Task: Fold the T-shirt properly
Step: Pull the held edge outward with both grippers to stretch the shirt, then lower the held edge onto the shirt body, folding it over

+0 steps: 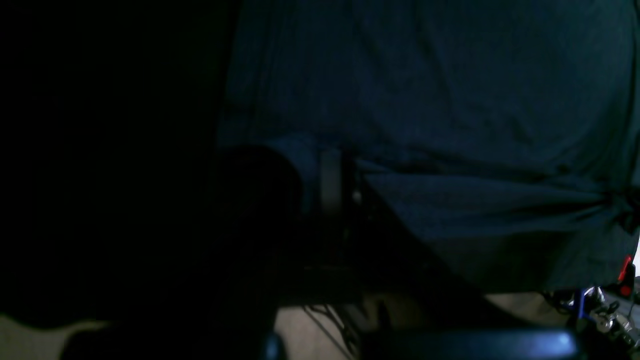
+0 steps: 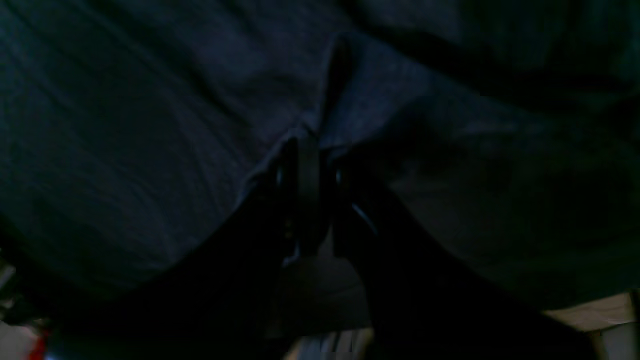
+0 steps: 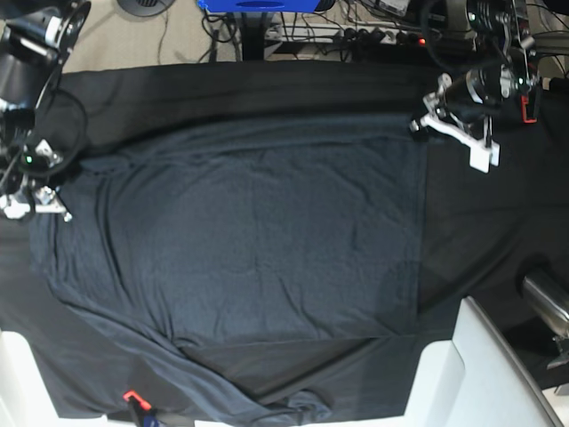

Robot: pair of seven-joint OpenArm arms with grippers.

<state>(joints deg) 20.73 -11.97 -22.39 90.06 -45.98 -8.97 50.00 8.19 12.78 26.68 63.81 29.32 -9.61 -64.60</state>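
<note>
The dark slate-grey T-shirt (image 3: 258,240) lies spread flat on the blacker table cloth (image 3: 489,213), with its near part bunched at the bottom edge. My left gripper (image 3: 416,124) is at the shirt's far right corner. In the left wrist view it (image 1: 337,167) looks shut on the shirt's edge (image 1: 450,125), with creases running out from the pinch. My right gripper (image 3: 40,206) is at the shirt's left edge. In the right wrist view it (image 2: 307,147) is shut on a raised ridge of the fabric (image 2: 150,125).
White panels stand at the bottom right (image 3: 480,374) and bottom left (image 3: 27,382) of the table. A small red clip (image 3: 132,397) sits at the near edge. Cables and a blue base (image 3: 258,4) lie beyond the far edge.
</note>
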